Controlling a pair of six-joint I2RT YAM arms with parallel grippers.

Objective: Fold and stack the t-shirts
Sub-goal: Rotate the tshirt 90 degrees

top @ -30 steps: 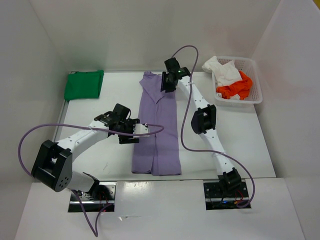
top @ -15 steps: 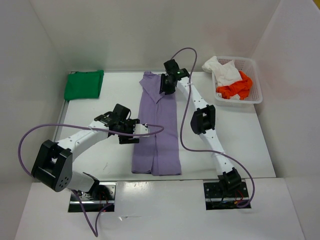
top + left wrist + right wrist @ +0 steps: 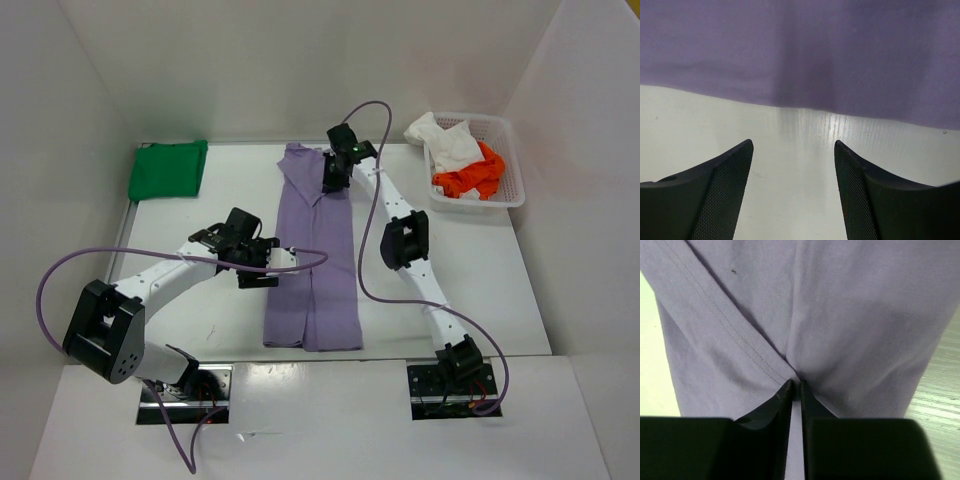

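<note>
The lavender-purple t-shirt [image 3: 318,255] lies as a long folded strip down the middle of the table. At its far end my right gripper [image 3: 330,178] is shut on the cloth, pinching a fold of the lavender-purple t-shirt [image 3: 830,325] between its tips [image 3: 795,385]. My left gripper [image 3: 268,268] stands open at the strip's left edge, low over bare table, with the purple hem [image 3: 805,55] just ahead of its fingers [image 3: 732,175]. The green t-shirt [image 3: 168,170] lies folded at the far left. The white t-shirt [image 3: 445,140] and orange-red t-shirt [image 3: 468,178] sit crumpled in the basket.
The white mesh basket [image 3: 512,165] stands at the far right of the table. White walls close in the table on the left, back and right. Purple cables loop from both arms above the table.
My right gripper has closed onto the far end of the purple shirt and moved slightly lower. The left arm has not moved.
</note>
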